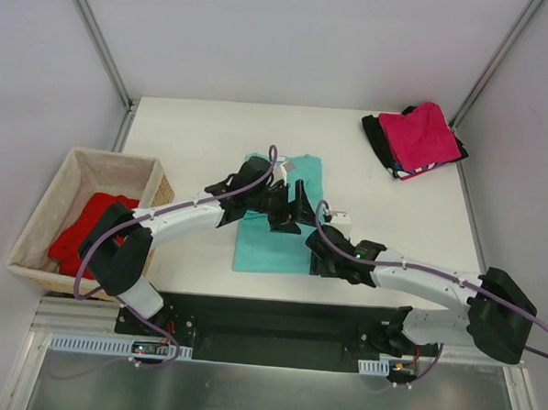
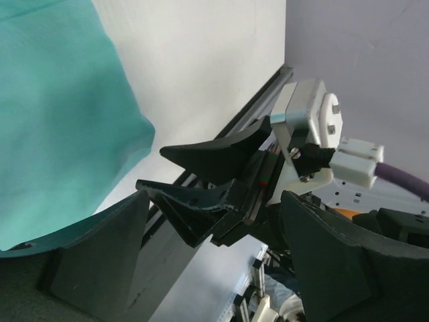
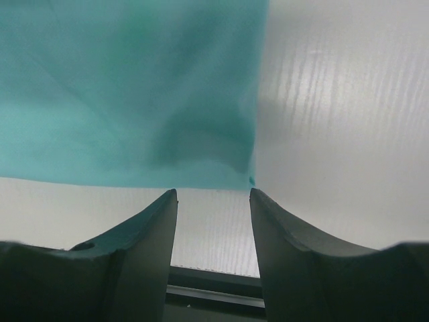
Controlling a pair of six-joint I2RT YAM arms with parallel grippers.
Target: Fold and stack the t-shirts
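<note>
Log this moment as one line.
teal shirt flat mid-table | left gripper open above its right edge | right gripper open at its near right corner | pink shirt tops far-right stack | red shirt in basket

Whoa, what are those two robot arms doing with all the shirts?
They are folding t-shirts. Both arms lean over the teal-green cloth t-shirt, which lies flat and looks partly folded in the middle of the white table. The left gripper and right gripper are both open by its right side, holding nothing. A magenta-pink t-shirt tops a folded pile in the far right corner, and a bright red t-shirt lies in the tan wicker basket.
</note>
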